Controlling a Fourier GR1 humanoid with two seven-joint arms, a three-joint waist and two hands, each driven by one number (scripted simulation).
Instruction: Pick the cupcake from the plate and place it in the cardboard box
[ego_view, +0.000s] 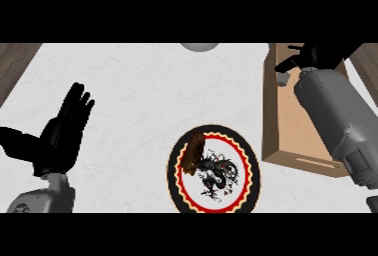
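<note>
So the cupcake (193, 154) may be that small grey bit just under the right hand, but I can't be sure. If that's it and the hand has hold of it, the pick is done but nothing has been delivered.

The cardboard box (284, 115) sits just right of the plate and runs away past it. What I can see of its inside looks bare.

The right hand (319, 54) is way beyond the plate, up over the far end of the box. There's a small grey bit (283, 79) just under it, and I honestly can't tell whether the hand is grasping anything or what that bit is.

The left hand (65, 131) is parked left of the plate, spread out and holding nothing, fingers up.

If the right hand does have the cupcake, only the drop is left to do, but I can't confirm that from here.
</note>
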